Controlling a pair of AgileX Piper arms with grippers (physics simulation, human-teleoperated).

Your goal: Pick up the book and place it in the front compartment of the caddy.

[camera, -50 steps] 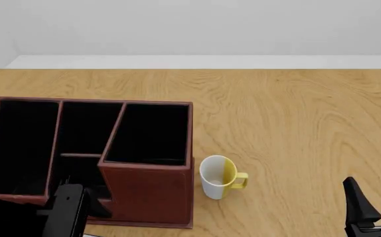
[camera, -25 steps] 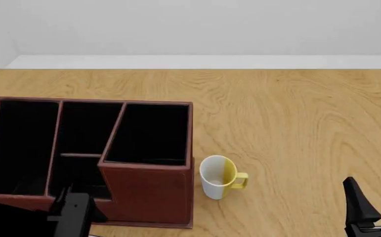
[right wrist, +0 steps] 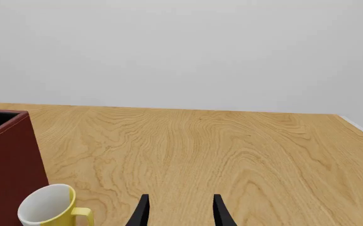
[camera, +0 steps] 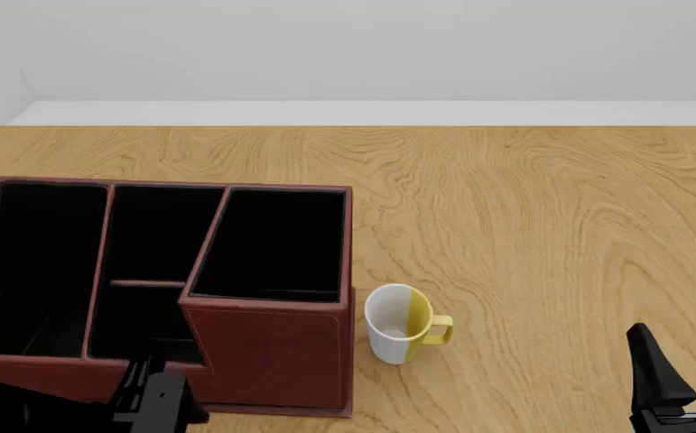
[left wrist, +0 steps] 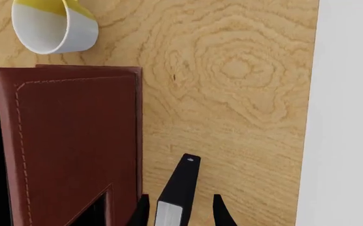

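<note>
The book (left wrist: pixel 180 186) is thin and black with a pale page edge, and it sits between the fingers of my left gripper (left wrist: pixel 181 198). A gap shows on each side of it, so the gripper is open. It lies just outside the front wall of the reddish-brown caddy (left wrist: pixel 74 141), near the table's front edge. In the front view the left gripper (camera: pixel 155 406) is low against the caddy (camera: pixel 269 347) and I cannot make out the book there. My right gripper (camera: pixel 689 383) (right wrist: pixel 180 212) is open and holds nothing, to the right of the mug.
A white-and-yellow mug (camera: pixel 398 323) (right wrist: pixel 46 207) (left wrist: pixel 52 26) stands upright just right of the caddy's front corner. The table's front edge (left wrist: pixel 310 141) runs close beside the book. The caddy's black compartments (camera: pixel 269 239) are open at the top.
My left arm has slid toward the bottom edge of the front view, uncovering more of the caddy's front wall. The right arm, mug and caddy have not moved.
</note>
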